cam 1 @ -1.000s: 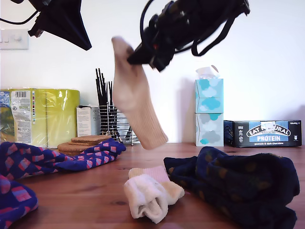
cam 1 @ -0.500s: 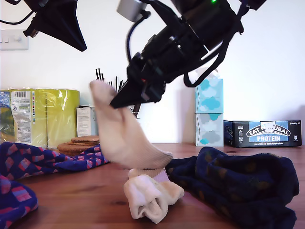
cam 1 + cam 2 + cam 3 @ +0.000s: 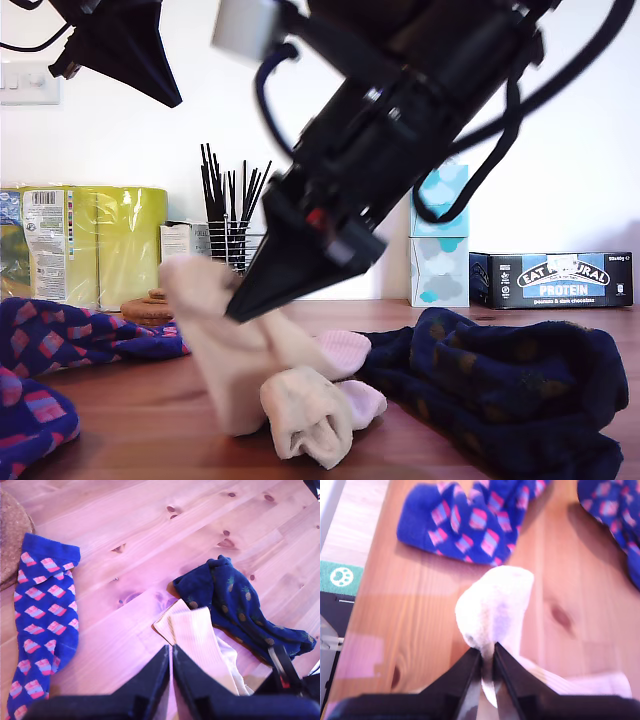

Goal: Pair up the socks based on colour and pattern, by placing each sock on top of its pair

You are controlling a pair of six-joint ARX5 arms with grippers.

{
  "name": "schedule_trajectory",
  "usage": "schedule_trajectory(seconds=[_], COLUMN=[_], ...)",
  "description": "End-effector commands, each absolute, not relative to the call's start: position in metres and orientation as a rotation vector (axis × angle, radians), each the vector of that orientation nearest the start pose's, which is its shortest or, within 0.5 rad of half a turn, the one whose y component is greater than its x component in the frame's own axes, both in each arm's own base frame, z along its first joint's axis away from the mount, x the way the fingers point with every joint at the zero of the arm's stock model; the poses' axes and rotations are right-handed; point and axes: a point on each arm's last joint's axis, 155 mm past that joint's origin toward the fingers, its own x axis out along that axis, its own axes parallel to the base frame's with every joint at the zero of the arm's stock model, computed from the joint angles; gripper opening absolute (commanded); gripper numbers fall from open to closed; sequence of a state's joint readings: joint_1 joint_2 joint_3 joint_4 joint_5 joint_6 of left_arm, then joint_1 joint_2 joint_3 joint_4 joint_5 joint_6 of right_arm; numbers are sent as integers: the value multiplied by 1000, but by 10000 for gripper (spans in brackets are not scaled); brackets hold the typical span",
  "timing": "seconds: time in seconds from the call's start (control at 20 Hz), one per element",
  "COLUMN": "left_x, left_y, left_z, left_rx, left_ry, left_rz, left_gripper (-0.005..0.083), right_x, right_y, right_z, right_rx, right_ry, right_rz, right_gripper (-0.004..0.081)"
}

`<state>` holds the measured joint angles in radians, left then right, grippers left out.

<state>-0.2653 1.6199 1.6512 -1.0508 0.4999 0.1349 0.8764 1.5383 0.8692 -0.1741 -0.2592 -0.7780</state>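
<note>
While clamped in my second gripper (image 3: 487, 651), held cream sock (image 3: 495, 605): draped onto bunched cream mate (image 3: 305, 425), beside navy dotted socks (image 3: 500, 390). Lower fully, lay flat lengthwise, then release. My first gripper (image 3: 170, 652): aloft, jaws together, empty.

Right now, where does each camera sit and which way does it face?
Exterior view: low by the table, facing the wall; both arms show.
First wrist view: high on my first gripper, looking down at the blue checked sock and navy sock; shut jaws show.
Second wrist view: on my second gripper, near the tabletop; jaws shut on the cream sock.
Shared: exterior and second wrist views show that held sock.
</note>
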Motion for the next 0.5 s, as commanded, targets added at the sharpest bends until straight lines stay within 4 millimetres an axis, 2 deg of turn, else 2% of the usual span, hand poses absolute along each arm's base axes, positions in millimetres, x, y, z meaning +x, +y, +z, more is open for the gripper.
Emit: schedule_trajectory(seconds=[0.0, 0.1, 0.2, 0.35, 0.45], left_x=[359, 359, 359, 360, 361], left_y=[-190, -192, -195, -195, -195], left_z=[231, 233, 235, 236, 236], left_rx=[-17, -24, -30, -29, -29], left_ry=[1006, 1001, 993, 984, 983], left_rz=[-778, -791, -803, -804, -804], left_gripper=[-20, -20, -20, -20, -20], right_x=[217, 213, 210, 213, 212], right_y=[327, 316, 308, 298, 292], right_z=[72, 63, 60, 67, 82], right_rx=[-931, -947, -965, -1000, -1005], right_ry=[446, 510, 548, 563, 545], right_rz=[1357, 1361, 1352, 1309, 1289], right_gripper=[64, 247, 349, 364, 364])
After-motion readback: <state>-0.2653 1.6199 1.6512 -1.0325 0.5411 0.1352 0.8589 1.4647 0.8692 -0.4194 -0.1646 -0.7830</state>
